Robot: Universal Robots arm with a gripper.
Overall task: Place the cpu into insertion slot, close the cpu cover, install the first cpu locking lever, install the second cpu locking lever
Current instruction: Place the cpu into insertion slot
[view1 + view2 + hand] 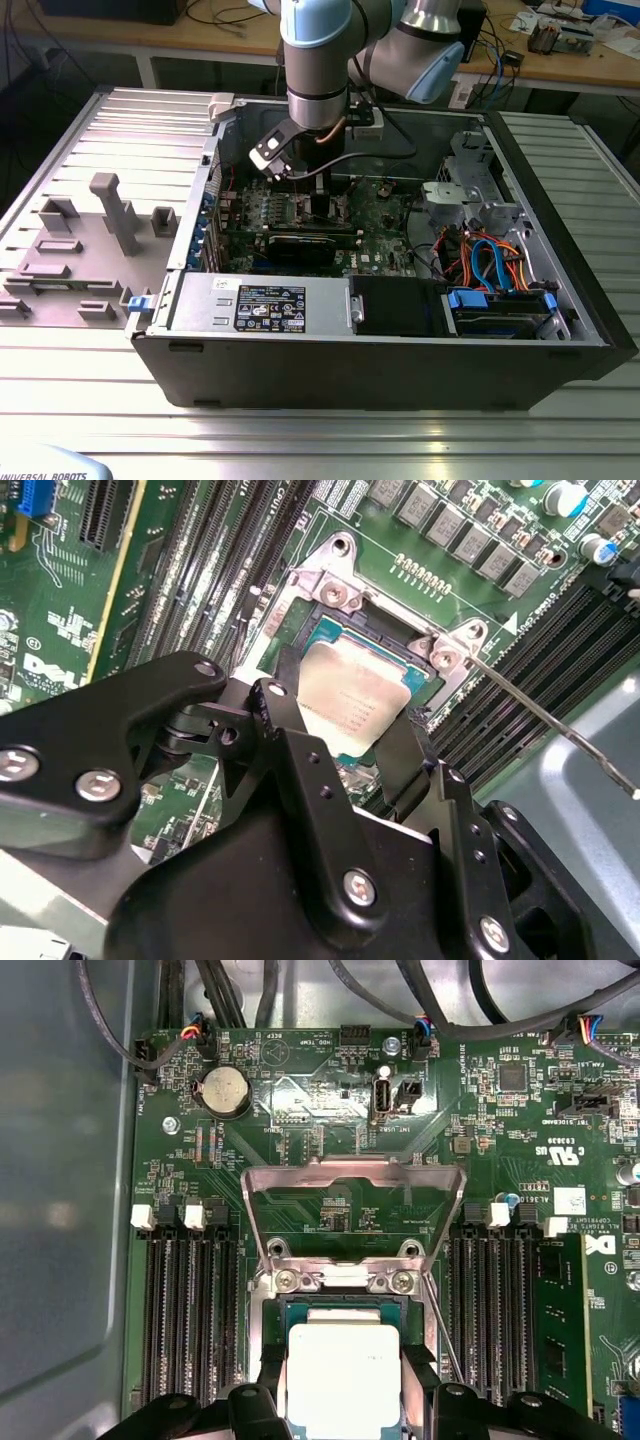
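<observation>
My gripper (345, 1385) reaches down into the open computer case (560, 330) over the motherboard. Its black fingers (272, 1385) flank the cpu (343, 1370), a silvery square chip with a pale greenish rim, and are shut on its two sides. The cpu (355, 700) sits in or just over the insertion slot (340, 1303); I cannot tell whether it is seated. The cpu cover (355, 1172) stands swung open beyond the slot, hinged at two screws. A thin locking lever (545, 718) sticks out free beside the socket. In the exterior view the gripper (318, 195) hangs under the arm's wrist.
Long memory slots (185, 1310) run on both sides of the socket, one with a green module (560, 1320). A black card (310, 245), the power supply (260, 305), a drive cage with blue and orange cables (490, 265) and grey fixtures (115, 215) on the exterior view's left surround the work area.
</observation>
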